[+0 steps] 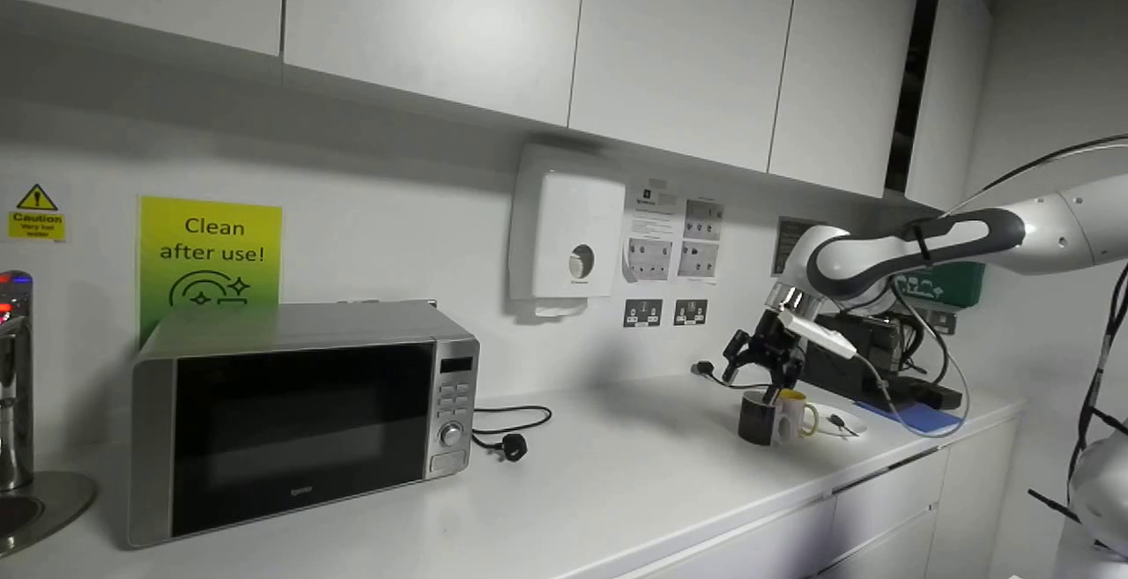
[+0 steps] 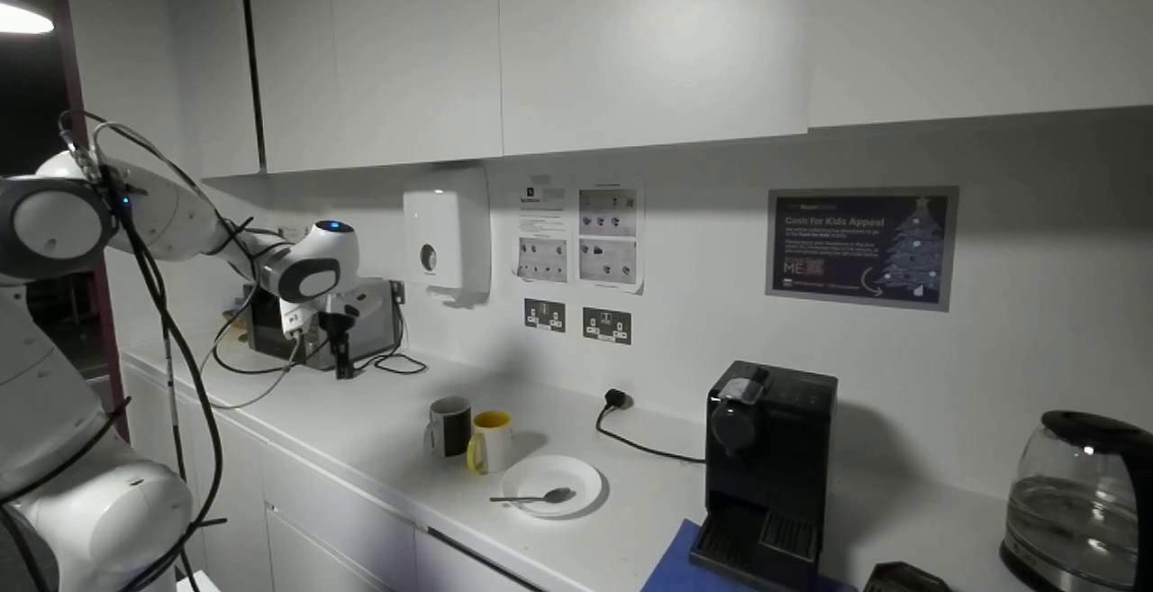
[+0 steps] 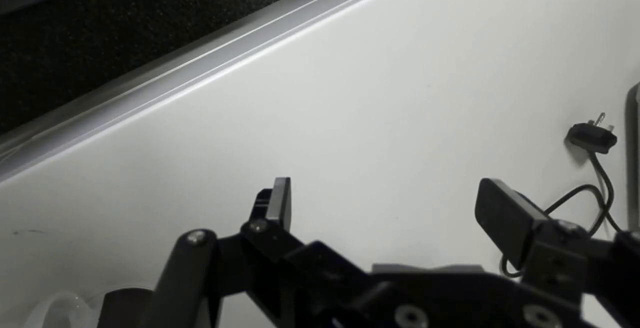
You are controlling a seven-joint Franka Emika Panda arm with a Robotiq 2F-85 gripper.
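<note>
My gripper [image 3: 386,195] stands open over the white counter [image 3: 370,118], with nothing between its fingers. In an exterior view the gripper [image 2: 342,368] hangs in the air, apart from the mugs and on the microwave's side of them. Nearest to it is a black mug with a pale handle [image 2: 455,430]; beside that stands a white mug with yellow handle and inside [image 2: 495,448]. A finger overlaps the black mug [image 1: 756,420] in the opposite exterior picture. Low in the wrist view's left corner, a dark rounded thing [image 3: 125,303] is partly hidden by the gripper.
A white plate [image 2: 576,477] bears a spoon [image 2: 554,496]. The microwave [image 1: 308,420] stands along the wall, its loose plug [image 3: 593,137] on the counter. A coffee machine [image 2: 770,457] sits on a blue mat [image 2: 676,560], near a glass jug [image 2: 1067,502]. Cabinets [image 1: 679,50] hang above.
</note>
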